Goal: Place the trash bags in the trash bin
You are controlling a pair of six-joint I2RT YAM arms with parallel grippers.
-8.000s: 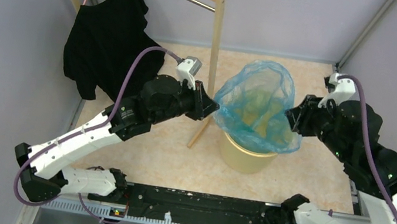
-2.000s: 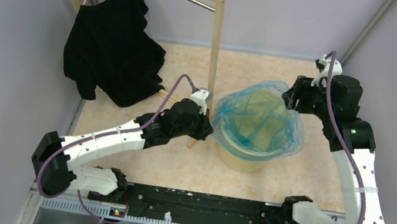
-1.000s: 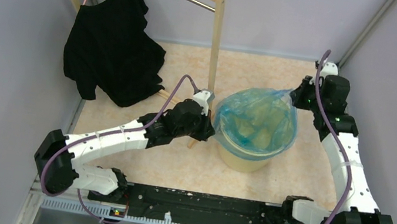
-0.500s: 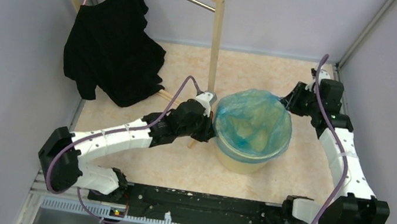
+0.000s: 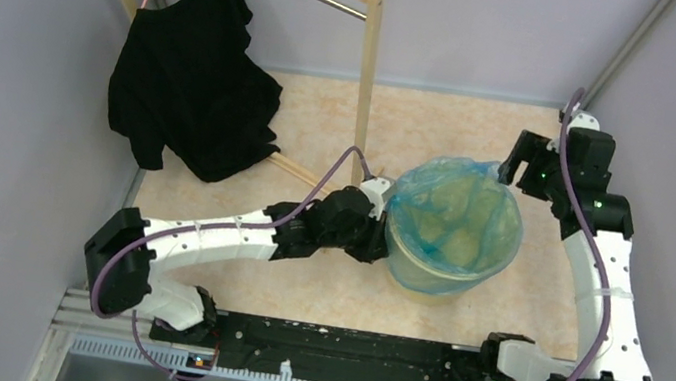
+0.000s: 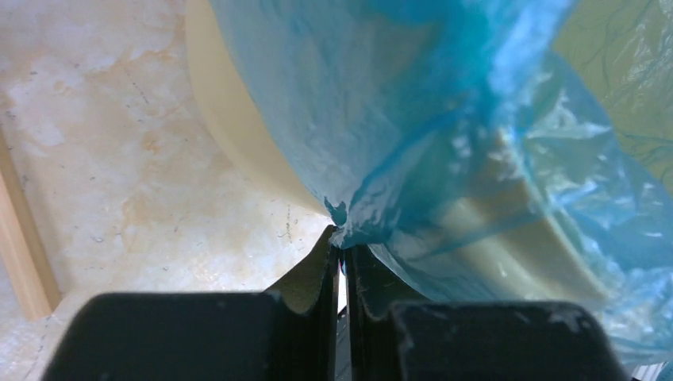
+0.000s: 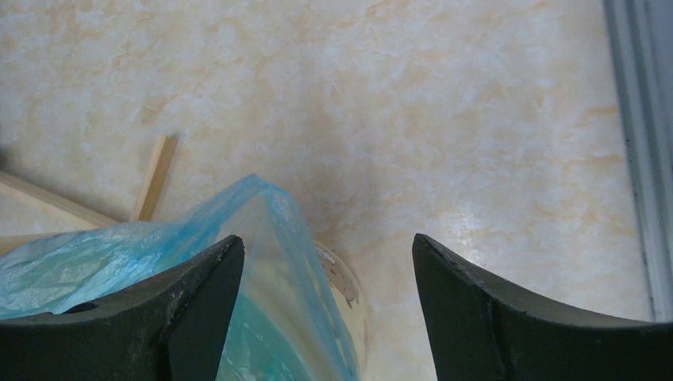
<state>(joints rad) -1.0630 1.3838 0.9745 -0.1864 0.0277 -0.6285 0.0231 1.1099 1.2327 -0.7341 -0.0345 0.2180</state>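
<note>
The pale yellow-orange trash bin point(image 5: 430, 279) stands on the floor right of centre. A thin blue trash bag point(image 5: 457, 213) lines it, its mouth spread over the rim. My left gripper point(image 5: 379, 240) is at the bin's left side, shut on a fold of the trash bag's edge point(image 6: 346, 222) low beside the bin wall point(image 6: 230, 127). My right gripper point(image 5: 520, 165) is open and empty above the bin's far right rim. A peak of the bag point(image 7: 254, 194) rises between its fingers point(image 7: 198, 294), touching neither.
A wooden rack post point(image 5: 365, 83) stands just left of the bin, with its foot bars on the floor. A black shirt point(image 5: 192, 68) hangs from the rack at the far left. Walls close in on both sides.
My right gripper has opened, let go of the bag and lifted back to the right. My left gripper has pulled the bag edge down and rightward; the bin has shifted right.
</note>
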